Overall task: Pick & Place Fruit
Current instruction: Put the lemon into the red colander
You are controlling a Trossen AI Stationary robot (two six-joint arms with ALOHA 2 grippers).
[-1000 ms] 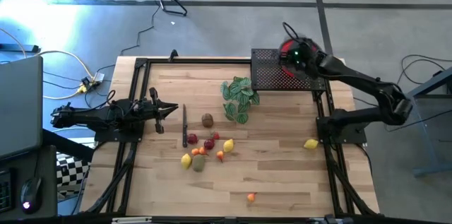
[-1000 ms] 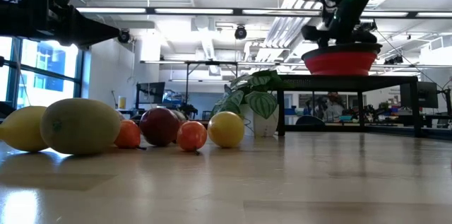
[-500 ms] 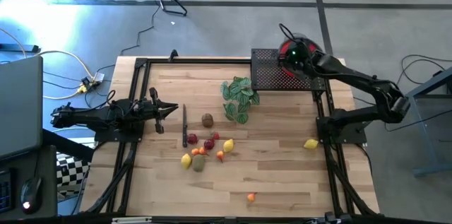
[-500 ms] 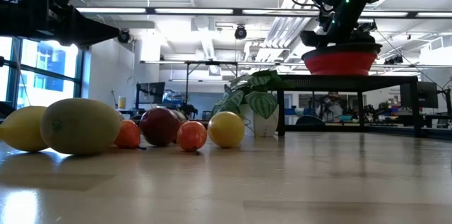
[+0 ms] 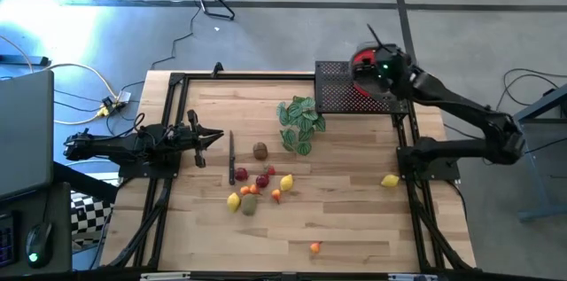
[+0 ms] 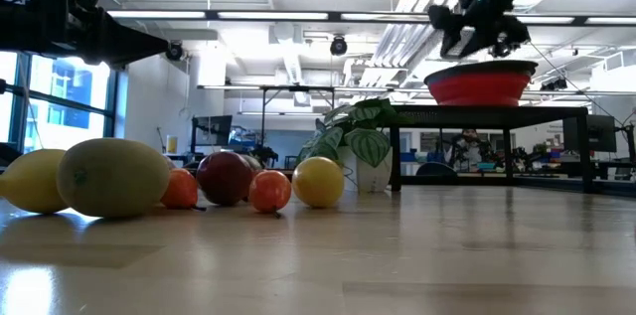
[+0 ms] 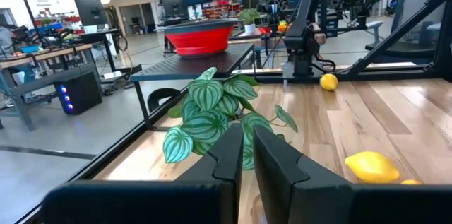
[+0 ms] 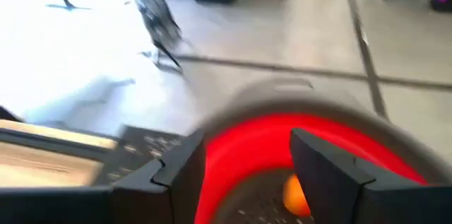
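My right gripper [image 8: 247, 146] hangs open over the red bowl [image 5: 359, 57], which stands on a black raised platform [image 5: 341, 93] at the table's far right. An orange fruit [image 8: 295, 194] lies in the bowl [image 8: 233, 146], below the fingers and apart from them. In the low view the gripper [image 6: 484, 35] is clear above the bowl's rim [image 6: 480, 72]. Several small fruits [image 5: 257, 185] lie clustered mid-table, a brown one [image 5: 260, 150] behind them, a lemon [image 5: 390, 180] at the right and an orange piece [image 5: 314, 247] near the front. My left gripper [image 5: 215, 136] waits shut at the left.
A green leafy sprig [image 5: 299, 123] lies beside the platform, between the fruit cluster and the bowl. A thin dark knife [image 5: 232, 159] lies left of the cluster. Black frame rails [image 5: 412, 201] run along both table sides. Bare wood stretches across the front and right.
My right gripper has risen from the bowl's rim to clear above it and shifted a little toward the table's right edge, tipping less steeply down. The bowl has stayed in place on the platform.
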